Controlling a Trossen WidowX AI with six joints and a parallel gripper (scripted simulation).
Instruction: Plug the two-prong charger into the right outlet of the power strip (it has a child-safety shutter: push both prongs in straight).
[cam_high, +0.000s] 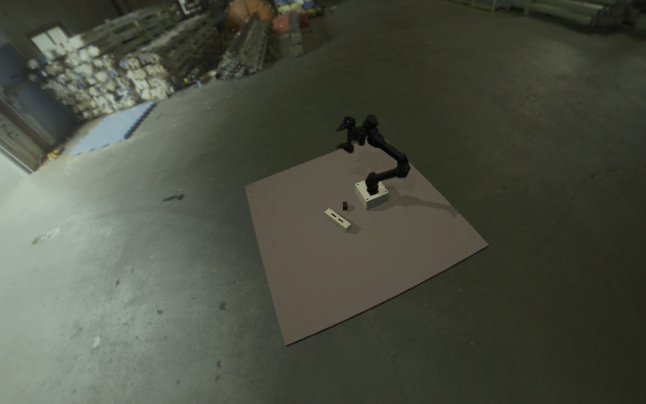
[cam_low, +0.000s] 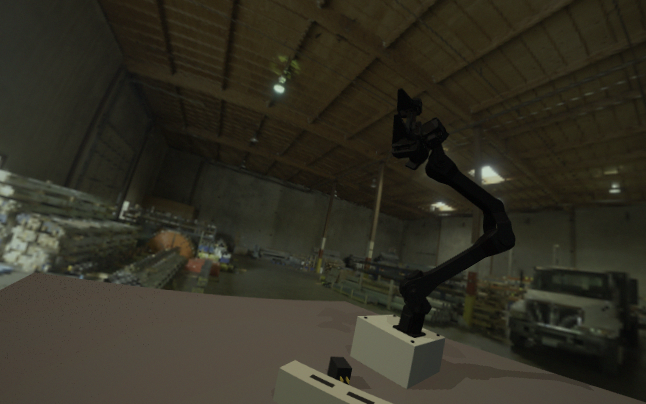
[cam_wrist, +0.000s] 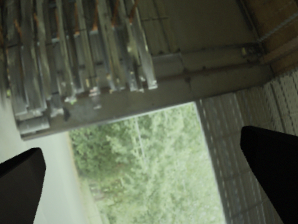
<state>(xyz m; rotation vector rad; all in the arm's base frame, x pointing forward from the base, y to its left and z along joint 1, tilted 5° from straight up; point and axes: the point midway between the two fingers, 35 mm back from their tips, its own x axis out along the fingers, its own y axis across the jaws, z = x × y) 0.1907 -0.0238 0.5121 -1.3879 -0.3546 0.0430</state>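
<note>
The black two-prong charger (cam_high: 345, 205) (cam_low: 339, 369) rests on the mat between the power strip and the arm's base. Its gold prongs show low on its near side in the exterior view. The cream power strip (cam_high: 337, 218) (cam_low: 296, 372) lies beside it, with two dark outlet slots in its top. Its near end is cut off in the exterior view. My gripper (cam_high: 339, 138) (cam_low: 399, 114) (cam_wrist: 143, 148) is open and empty, raised high above the mat and well away from the charger. The wrist view shows both fingers wide apart, with neither charger nor strip between them.
The arm rises from a pale box base (cam_high: 376, 201) (cam_low: 381, 357), close to the charger. Everything stands on a pinkish-brown square mat (cam_high: 320, 295) (cam_low: 150, 330). The wrist view shows only the warehouse background beyond the fingers.
</note>
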